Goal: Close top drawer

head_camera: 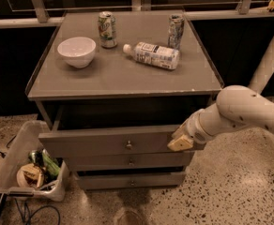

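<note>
The top drawer [109, 144] is a wide grey drawer with one small central knob [128, 145]. It stands pulled out a little from the cabinet [123, 86], with a dark gap above its front panel. My gripper [180, 143] is at the right end of the drawer's front panel. The white arm [242, 114] reaches in from the right.
On the cabinet top stand a white bowl [76, 51], two cans [107, 29] [176, 31] and a lying plastic bottle [152, 55]. Two narrower drawers [130, 162] sit below. A clear bin of trash [26, 165] stands on the floor at the left.
</note>
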Available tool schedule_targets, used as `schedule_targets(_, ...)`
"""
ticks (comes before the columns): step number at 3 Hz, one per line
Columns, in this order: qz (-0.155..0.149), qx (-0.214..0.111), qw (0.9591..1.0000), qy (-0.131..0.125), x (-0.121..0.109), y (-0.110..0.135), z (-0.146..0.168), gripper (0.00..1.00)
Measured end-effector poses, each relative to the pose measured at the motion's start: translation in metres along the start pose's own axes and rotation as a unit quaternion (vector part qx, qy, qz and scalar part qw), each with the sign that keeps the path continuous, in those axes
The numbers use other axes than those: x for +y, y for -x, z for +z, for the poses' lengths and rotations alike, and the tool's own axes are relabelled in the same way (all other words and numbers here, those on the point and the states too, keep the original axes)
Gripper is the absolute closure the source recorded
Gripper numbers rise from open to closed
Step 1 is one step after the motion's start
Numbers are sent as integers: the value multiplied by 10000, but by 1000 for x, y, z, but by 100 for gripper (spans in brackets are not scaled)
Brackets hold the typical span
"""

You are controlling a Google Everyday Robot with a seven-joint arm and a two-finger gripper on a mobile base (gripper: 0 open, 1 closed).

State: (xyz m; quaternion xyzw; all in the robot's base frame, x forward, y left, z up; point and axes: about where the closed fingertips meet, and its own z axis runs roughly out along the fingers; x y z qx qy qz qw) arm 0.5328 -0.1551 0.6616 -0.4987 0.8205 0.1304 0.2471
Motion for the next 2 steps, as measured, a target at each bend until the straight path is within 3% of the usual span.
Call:
schedule_targets(1,0,0,10000,1,0,0,0,0)
schedule_targets(2,-1,0,10000,1,0,0,0,0)
